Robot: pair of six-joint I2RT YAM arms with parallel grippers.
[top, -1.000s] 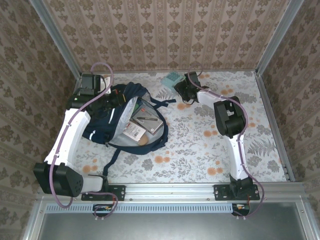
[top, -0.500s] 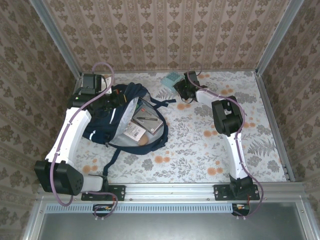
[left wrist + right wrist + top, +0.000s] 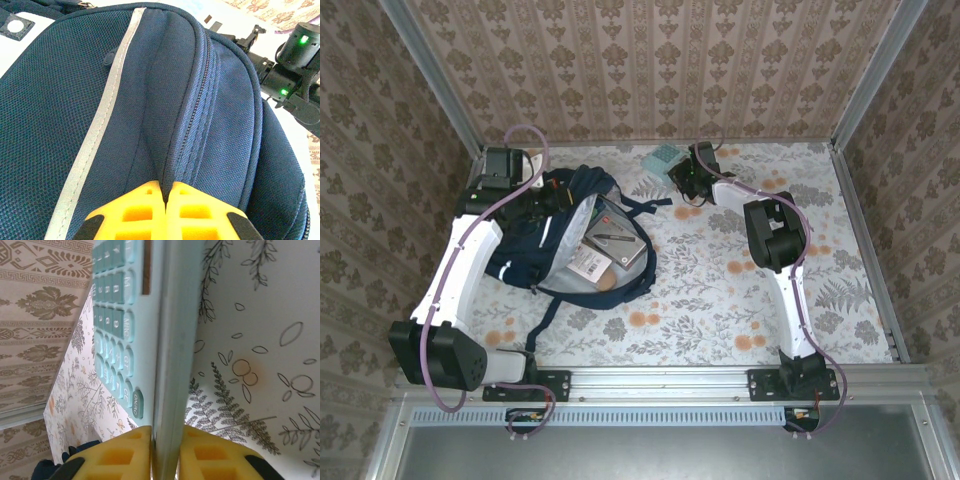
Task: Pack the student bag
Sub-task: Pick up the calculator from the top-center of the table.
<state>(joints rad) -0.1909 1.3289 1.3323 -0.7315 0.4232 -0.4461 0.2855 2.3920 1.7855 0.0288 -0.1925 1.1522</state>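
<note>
Narrowed right gripper [image 3: 165, 442] onto the teal calculator [image 3: 117, 315], clamping its thin edge. Held left gripper [image 3: 165, 197] pinched shut on student bag [image 3: 520, 250] fabric, bag open at table [image 3: 720, 300] left. Risked calculator pivoting loose: edge-only hold.

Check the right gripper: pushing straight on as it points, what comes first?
The right gripper would press deeper onto the teal calculator, whose edge already sits between its jaws; beyond, probably the floral table top, depth unclear.
</note>
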